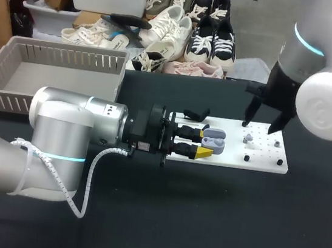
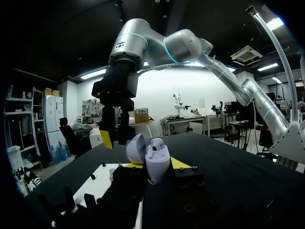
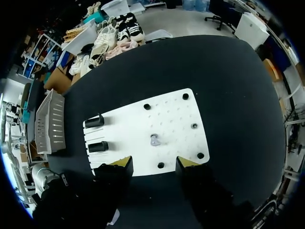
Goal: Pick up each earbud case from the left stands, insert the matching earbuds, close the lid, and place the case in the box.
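Note:
My left gripper (image 1: 205, 144) is shut on a lavender earbud case (image 1: 214, 142) and holds it low over the left part of the white board (image 1: 259, 161). In the left wrist view the case (image 2: 156, 164) stands between the yellow tips with its lid (image 2: 137, 147) open and one earbud (image 2: 157, 142) sitting in it. My right gripper (image 1: 258, 127) hangs open above the board's right part, over a loose grey earbud (image 1: 248, 137). In the right wrist view that earbud (image 3: 155, 140) lies on the board ahead of the open fingers (image 3: 125, 162), apart from them.
Two black stands (image 3: 95, 121) sit at the board's left end, and small black pegs (image 3: 194, 126) dot its right part. A grey slatted box (image 1: 49, 78) is at the table's back left. Shoes (image 1: 172, 27) lie beyond the far edge.

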